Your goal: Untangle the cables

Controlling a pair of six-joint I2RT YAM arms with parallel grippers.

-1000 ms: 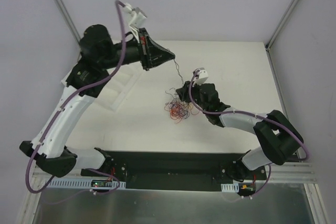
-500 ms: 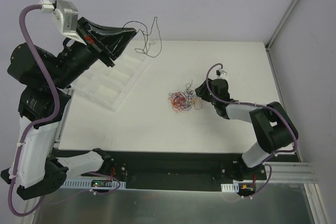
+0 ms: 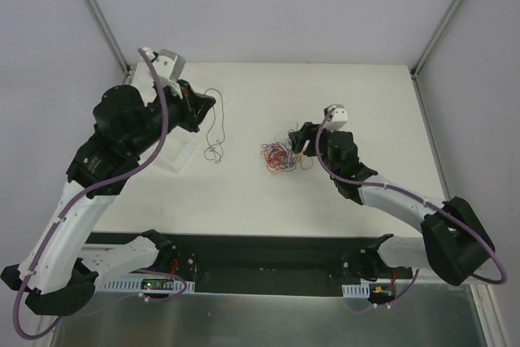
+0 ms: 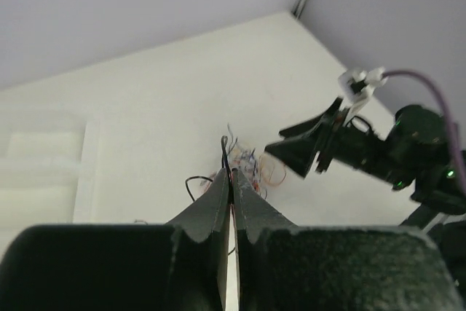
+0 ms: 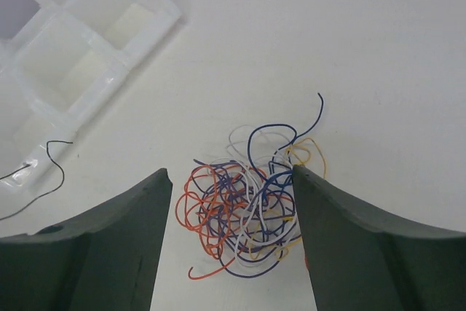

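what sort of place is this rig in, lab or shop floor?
Probably a robotics lab cell: white table boxed in by blank walls and metal frame posts, left arm and right arm bolted at its near edge, a tangle of cables and a compartment tray as props.

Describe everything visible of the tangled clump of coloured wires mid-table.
The tangled clump of thin coloured wires is a loose knot of small loops in red, orange, dark blue, white and yellow, seemingly flexible insulated wire. It lies on the white table, free ends poking out, one dark blue end curling away. The open right gripper hovers above it, not touching it.
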